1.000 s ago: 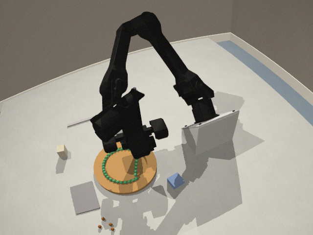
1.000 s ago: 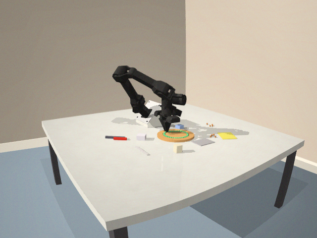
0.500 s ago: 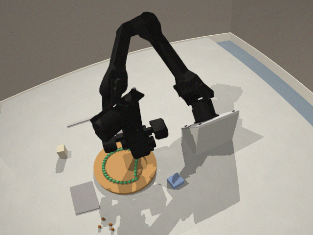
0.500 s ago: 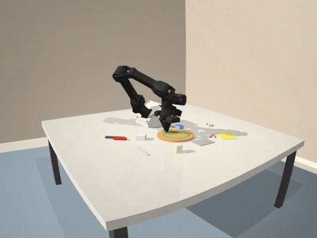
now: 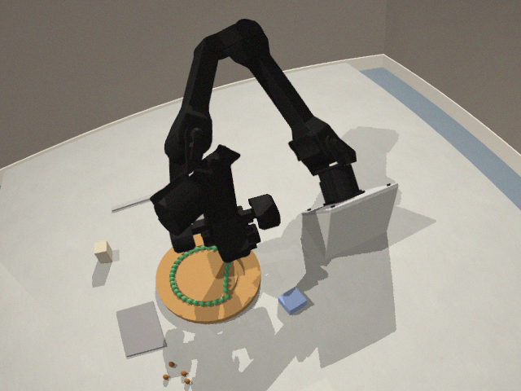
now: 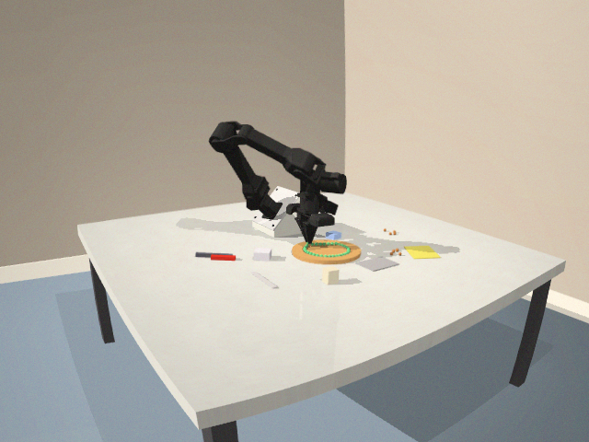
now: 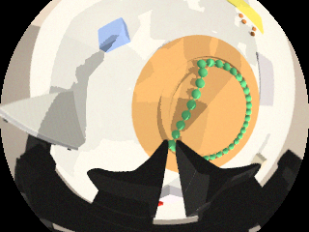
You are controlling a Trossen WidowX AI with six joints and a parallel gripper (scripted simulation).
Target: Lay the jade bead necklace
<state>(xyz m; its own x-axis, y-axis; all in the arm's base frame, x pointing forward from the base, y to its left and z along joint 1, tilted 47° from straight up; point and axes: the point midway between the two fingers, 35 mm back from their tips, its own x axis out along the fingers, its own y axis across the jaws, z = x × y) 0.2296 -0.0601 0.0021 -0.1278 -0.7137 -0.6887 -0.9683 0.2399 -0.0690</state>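
Observation:
The round orange bead board (image 5: 197, 278) (image 6: 328, 250) (image 7: 149, 103) lies flat on the table in front of the arm's base. The jade bead necklace (image 5: 172, 278) (image 6: 327, 259) (image 7: 247, 106) lies on it as a green loop, mostly along the ring groove. In the wrist view one side runs straight across the board to my fingertips. My gripper (image 5: 228, 260) (image 6: 306, 242) (image 7: 173, 149) points down at the board's near-base rim and is shut on the necklace's end beads.
A blue block (image 5: 292, 300) (image 6: 333, 234) lies right of the board. A cream cube (image 5: 102, 251) (image 6: 329, 275), a grey sheet (image 5: 140, 328) and loose brown beads (image 5: 177, 373) lie around it. A yellow sheet (image 6: 421, 251), a white block (image 6: 261, 253) and a pen (image 6: 216, 256) lie farther off.

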